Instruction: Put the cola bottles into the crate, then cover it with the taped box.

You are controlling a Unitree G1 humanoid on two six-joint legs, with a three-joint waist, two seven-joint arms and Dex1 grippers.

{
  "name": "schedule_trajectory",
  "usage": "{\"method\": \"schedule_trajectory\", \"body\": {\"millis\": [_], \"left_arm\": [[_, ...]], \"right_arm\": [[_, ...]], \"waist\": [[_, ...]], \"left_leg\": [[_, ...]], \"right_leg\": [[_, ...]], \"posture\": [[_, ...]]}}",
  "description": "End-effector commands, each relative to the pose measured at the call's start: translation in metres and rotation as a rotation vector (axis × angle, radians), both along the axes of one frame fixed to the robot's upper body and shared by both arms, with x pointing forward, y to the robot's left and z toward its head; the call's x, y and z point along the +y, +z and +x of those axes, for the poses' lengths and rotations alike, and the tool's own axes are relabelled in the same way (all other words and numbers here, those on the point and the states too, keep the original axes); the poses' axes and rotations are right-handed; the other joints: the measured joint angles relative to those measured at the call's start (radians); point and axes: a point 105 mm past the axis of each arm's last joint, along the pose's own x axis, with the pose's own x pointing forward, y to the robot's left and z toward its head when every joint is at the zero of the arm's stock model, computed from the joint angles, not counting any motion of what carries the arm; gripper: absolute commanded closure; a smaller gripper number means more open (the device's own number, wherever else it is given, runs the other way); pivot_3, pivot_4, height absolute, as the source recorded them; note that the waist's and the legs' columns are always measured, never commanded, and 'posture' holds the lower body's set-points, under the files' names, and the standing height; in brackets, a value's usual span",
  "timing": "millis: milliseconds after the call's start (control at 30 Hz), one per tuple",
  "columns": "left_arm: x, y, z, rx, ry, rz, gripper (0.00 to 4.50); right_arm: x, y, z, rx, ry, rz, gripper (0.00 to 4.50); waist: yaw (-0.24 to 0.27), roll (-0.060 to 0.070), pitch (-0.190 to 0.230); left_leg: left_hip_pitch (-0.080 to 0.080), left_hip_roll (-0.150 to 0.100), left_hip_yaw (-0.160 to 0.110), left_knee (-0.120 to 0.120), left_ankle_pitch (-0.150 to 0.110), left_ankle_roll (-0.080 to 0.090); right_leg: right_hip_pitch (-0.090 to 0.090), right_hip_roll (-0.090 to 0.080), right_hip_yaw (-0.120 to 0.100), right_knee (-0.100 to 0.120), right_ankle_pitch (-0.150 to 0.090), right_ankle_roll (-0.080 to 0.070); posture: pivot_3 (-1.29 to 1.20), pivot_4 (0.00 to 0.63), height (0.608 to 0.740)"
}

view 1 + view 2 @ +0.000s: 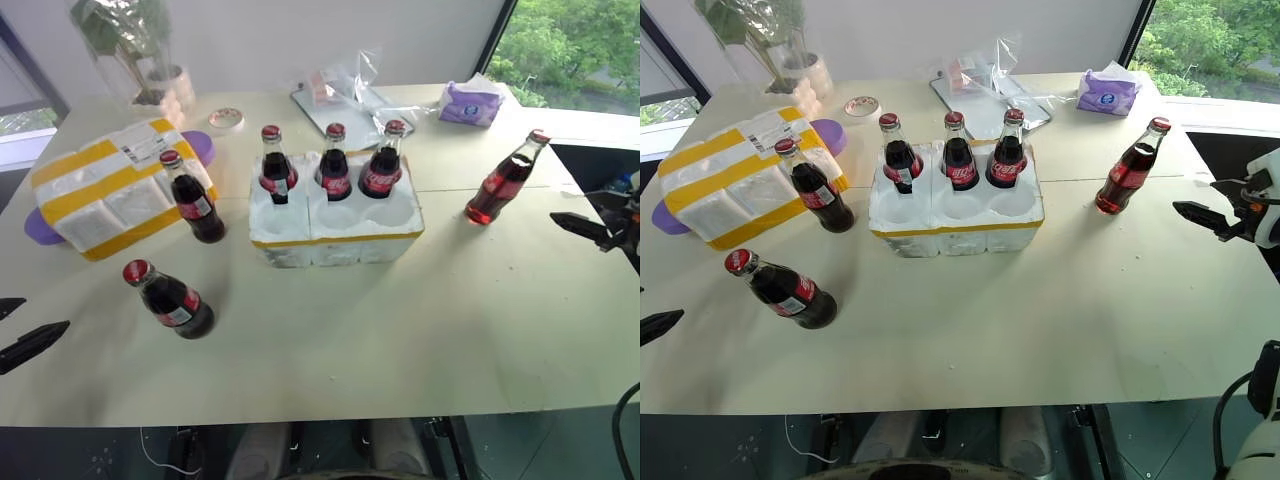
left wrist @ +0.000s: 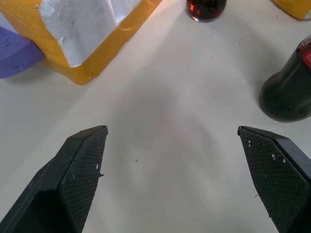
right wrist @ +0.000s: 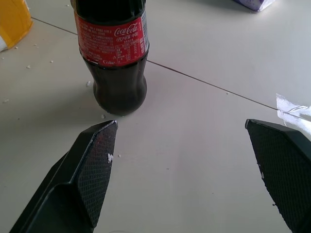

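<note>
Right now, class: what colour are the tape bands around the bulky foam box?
Yellow, wide bands on the white taped box; the left eye view shows them best.

Your table point(image 1: 400, 320) front lies open; three front wells of the crate point(image 1: 335, 238) are unobstructed, bottles point(image 1: 334, 162) block the rear row.

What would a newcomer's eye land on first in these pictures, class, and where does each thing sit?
First, the white crate mid-table, with three cola bottles upright in its back row and its front wells empty. Then the taped box on the left, with two bottles in front of it, and one lone bottle on the right. Both grippers stand open at the table's sides.
</note>
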Motion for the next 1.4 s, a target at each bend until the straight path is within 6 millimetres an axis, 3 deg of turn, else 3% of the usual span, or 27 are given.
{"method": "schedule_trajectory", "body": {"millis": [33, 400, 500, 667, 767, 933, 1067, 1167, 1267, 1400], "left_arm": [[0.001, 0.003, 0.001, -0.012, -0.008, 0.008, 0.0], [-0.002, 0.008, 0.013, -0.065, -0.015, -0.013, 0.0], [-0.02, 0.02, 0.017, -0.106, -0.078, -0.063, 0.0], [-0.053, 0.053, 0.022, -0.181, -0.203, -0.134, 0.0], [-0.069, 0.066, 0.021, -0.179, -0.289, -0.153, 0.0], [-0.089, 0.071, 0.015, -0.121, -0.412, -0.121, 0.0], [-0.099, 0.069, 0.009, -0.071, -0.494, -0.094, 0.0], [-0.099, 0.06, 0.005, -0.027, -0.514, -0.038, 0.0], [-0.093, 0.059, 0.003, -0.03, -0.494, -0.032, 0.0], [-0.096, 0.059, -0.002, -0.03, -0.513, -0.028, 0.0]], "right_arm": [[-0.004, 0.015, -0.002, -0.065, -0.013, -0.003, 0.17], [-0.005, 0.014, 0.0, -0.074, -0.026, 0.007, 0.17], [-0.004, 0.019, 0.001, -0.073, -0.018, 0.02, 0.17], [0.01, 0.048, -0.006, -0.087, 0.113, 0.044, 0.17], [0.028, 0.068, -0.016, -0.079, 0.252, 0.076, 0.17], [0.076, 0.092, -0.036, -0.04, 0.512, 0.125, 0.17], [0.123, 0.1, -0.06, 0.017, 0.716, 0.175, 0.17], [0.147, 0.094, -0.074, 0.068, 0.805, 0.175, 0.17], [0.16, 0.087, -0.079, 0.092, 0.831, 0.155, 0.17], [0.162, 0.09, -0.076, 0.088, 0.817, 0.183, 0.17]], "waist": [[0.0, 0.0, 0.0], [0.0, 0.0, 0.0], [0.001, 0.0, 0.0], [0.0, 0.0, 0.0], [0.0, 0.003, 0.002], [-0.001, 0.004, 0.002], [0.002, 0.005, 0.002], [0.005, 0.005, 0.003], [0.006, 0.005, 0.003], [0.008, 0.005, 0.003]], "left_leg": [[0.0, 0.0, 0.0, 0.0, 0.0, 0.0], [0.0, 0.0, 0.0, 0.0, 0.0, 0.0], [0.0, 0.0, 0.0, 0.0, 0.0, 0.0], [0.0, 0.0, 0.0, 0.001, 0.0, 0.0], [0.0, 0.0, 0.0, 0.001, 0.001, 0.0], [0.0, 0.0, 0.0, 0.0, 0.002, 0.002], [0.0, 0.0, 0.0, 0.0, 0.002, 0.002], [0.0, 0.0, 0.0, 0.0, 0.001, 0.0], [0.0, 0.0, 0.0, 0.0, 0.0, 0.0], [0.0, 0.0, 0.0, 0.001, 0.0, 0.0]], "right_leg": [[0.0, 0.0, 0.0, 0.0, 0.0, 0.0], [0.0, 0.0, 0.0, 0.001, 0.0, 0.0], [0.0, 0.0, 0.0, 0.001, 0.0, 0.0], [0.0, 0.0, 0.0, 0.001, 0.0, 0.001], [0.0, 0.001, 0.0, 0.002, 0.001, 0.001], [-0.001, 0.001, 0.0, 0.003, 0.001, 0.001], [-0.001, 0.001, 0.0, 0.003, 0.0, 0.001], [-0.001, 0.0, 0.0, 0.003, 0.0, 0.001], [-0.001, 0.0, 0.0, 0.002, 0.0, 0.0], [-0.001, -0.001, 0.0, 0.002, 0.0, 0.0]], "posture": [[0.0, 0.15, 0.738], [0.0, 0.15, 0.738], [0.0, 0.15, 0.738], [0.0, 0.15, 0.738], [0.0, 0.15, 0.738], [0.0, 0.15, 0.738], [0.0, 0.15, 0.738], [0.0, 0.15, 0.738], [0.0, 0.15, 0.738], [0.0, 0.15, 0.738]]}}
